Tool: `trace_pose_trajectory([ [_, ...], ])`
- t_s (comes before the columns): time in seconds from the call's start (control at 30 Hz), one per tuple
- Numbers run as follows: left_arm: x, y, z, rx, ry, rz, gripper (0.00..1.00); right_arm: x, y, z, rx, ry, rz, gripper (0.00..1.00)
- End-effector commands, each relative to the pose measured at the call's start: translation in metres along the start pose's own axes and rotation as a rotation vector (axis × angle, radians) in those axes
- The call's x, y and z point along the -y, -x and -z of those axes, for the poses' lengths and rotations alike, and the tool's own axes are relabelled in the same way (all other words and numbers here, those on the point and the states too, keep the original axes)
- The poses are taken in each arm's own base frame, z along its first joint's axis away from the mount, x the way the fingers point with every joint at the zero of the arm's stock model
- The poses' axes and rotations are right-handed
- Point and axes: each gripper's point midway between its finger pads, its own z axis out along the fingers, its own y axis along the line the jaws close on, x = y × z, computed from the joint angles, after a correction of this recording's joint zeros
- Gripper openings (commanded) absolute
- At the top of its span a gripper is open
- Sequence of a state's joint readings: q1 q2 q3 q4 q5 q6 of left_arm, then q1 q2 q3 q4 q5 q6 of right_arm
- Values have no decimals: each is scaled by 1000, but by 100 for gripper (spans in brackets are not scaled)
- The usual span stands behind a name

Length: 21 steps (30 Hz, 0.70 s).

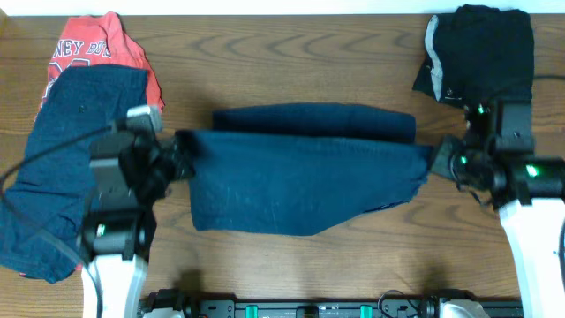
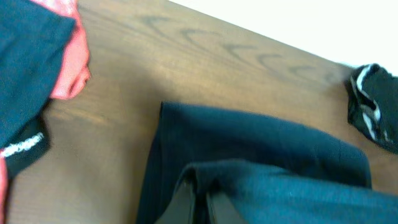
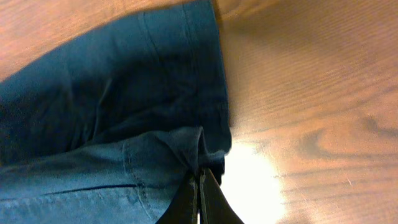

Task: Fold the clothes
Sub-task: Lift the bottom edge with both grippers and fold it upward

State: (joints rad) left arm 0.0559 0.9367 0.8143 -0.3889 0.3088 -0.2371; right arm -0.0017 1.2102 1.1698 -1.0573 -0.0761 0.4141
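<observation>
The left hand (image 1: 183, 164) is clamped on the left edge of the blue trousers (image 1: 300, 181), and the right hand (image 1: 434, 161) pinches their right edge. The trousers stretch between the two hands, mid-tabletop (image 1: 291, 62). At the far left a red shirt (image 1: 101, 44) lies under a dark blue garment (image 1: 62, 159). Black clothing (image 1: 481, 49) lies at the far right.

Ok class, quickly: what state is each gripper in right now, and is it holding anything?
Left gripper: closed, pinching the left edge of the navy garment.
Right gripper: closed, pinching its right edge.
</observation>
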Motion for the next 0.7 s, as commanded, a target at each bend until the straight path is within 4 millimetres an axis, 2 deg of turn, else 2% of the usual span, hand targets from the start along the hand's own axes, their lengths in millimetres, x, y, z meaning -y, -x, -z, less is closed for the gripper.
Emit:
trace_pose_trajectory([
  [0.0,-23,18,-27,31,91,17,6,24,23,-23,32,-141,-31,1],
  [0.23,-19,23,-100,45,41,-18,6,26,44,-88,-9,-165,-43,1],
  [0.33,-14,19,-125,51,15,-35,6,30,48,-112,-24,-174,-50,1],
  [0.5,-11,17,-155,80,-13,-54,6,25,66,-142,21,-148,-11,1],
  [0.67,-23,9,-176,81,16,-51,6,13,93,-172,111,-86,21,1],
])
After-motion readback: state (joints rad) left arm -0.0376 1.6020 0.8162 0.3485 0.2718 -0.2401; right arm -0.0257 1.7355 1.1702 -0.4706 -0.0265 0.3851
